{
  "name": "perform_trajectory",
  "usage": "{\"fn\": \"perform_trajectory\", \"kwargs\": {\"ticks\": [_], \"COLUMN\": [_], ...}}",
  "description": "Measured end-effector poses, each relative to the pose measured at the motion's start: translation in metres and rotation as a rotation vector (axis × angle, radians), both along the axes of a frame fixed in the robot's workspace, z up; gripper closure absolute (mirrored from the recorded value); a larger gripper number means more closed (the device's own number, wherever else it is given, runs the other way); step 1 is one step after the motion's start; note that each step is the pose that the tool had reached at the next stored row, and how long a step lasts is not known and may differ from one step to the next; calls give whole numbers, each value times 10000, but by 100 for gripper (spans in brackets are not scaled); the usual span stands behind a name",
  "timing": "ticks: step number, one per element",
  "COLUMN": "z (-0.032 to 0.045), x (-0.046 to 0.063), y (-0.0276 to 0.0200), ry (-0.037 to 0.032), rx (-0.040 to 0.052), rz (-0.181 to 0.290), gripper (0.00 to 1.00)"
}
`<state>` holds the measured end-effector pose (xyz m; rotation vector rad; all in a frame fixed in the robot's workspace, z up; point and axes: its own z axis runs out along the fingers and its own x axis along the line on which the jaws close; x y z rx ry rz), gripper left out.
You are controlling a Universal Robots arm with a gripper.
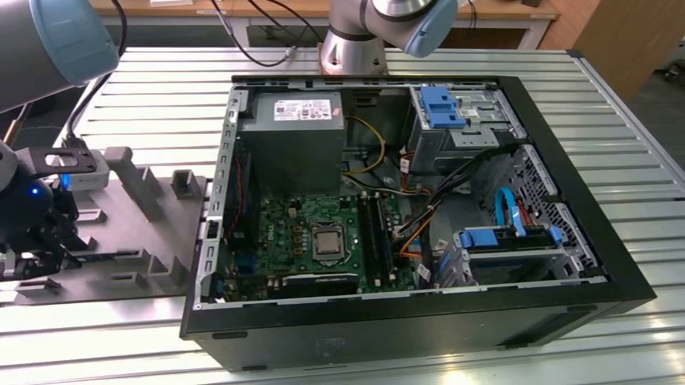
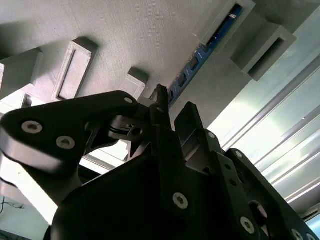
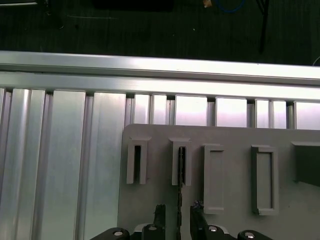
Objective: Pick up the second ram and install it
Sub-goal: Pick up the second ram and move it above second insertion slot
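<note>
Gripper seen spread, fingers set either side of second ram, no pinch yet. Ram stood on edge in slot of grey fixture plate, beside open computer case. Risk judged: off-centre closing, ram tilted, jammed in slot, chips scraped. White label noted on power supply; print not readable.

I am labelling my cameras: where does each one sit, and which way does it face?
Exterior view: raised, off the arm, facing down into the open computer case; arm shows.
First wrist view: at the wrist, facing down onto grey fixture; gripper shows.
Second wrist view: along the gripper toward the second ram.
Both wrist views share gripper, ram, fixture.
</note>
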<state>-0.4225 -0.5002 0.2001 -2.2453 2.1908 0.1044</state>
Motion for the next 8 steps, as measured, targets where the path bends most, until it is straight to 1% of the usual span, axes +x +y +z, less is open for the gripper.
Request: {"fn": "perform_trajectory", "kwargs": {"ticks": [3, 4, 8], "z": [-1, -1, -1], "x": [0, 0, 0], "y": [0, 0, 0], "ry": [0, 0, 0], "rx": [0, 0, 0], "rz": [0, 0, 0], "gripper": [68, 75, 75]}}
